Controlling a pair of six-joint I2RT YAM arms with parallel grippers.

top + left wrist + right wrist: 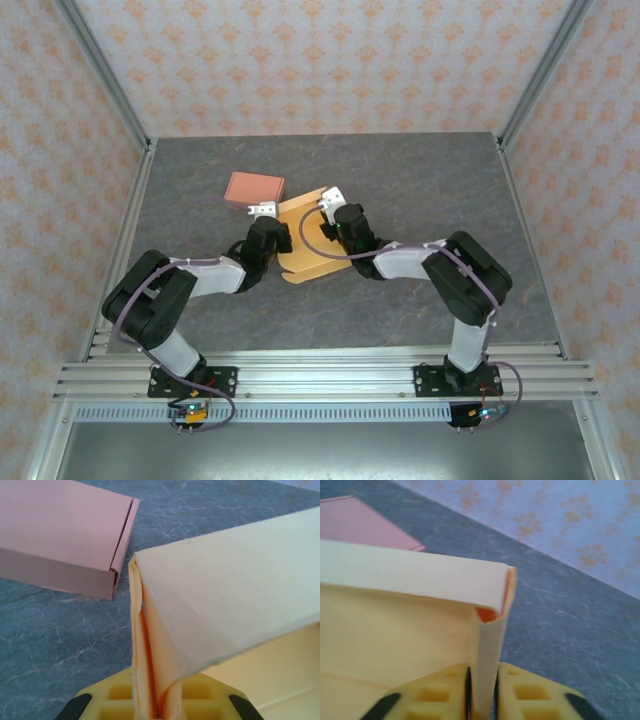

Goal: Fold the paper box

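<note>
The paper box (306,256) is a pale orange card sheet lying partly folded at the table's middle, between both arms. My left gripper (262,212) is shut on the box's left side wall, and the left wrist view shows the doubled wall (150,645) pinched between its yellow jaws (159,711). At the box's right end my right gripper (332,198) is shut on an upright corner flap (487,645), its jaws (482,696) pressing it from both sides. A long wall (410,575) is folded over above the box's floor (390,635).
A pink, closed flat box (253,188) lies just behind and left of the orange one, close to my left gripper, and appears again in the left wrist view (60,535). Grey marbled tabletop (430,200) surrounds them, fenced by metal posts and patterned walls.
</note>
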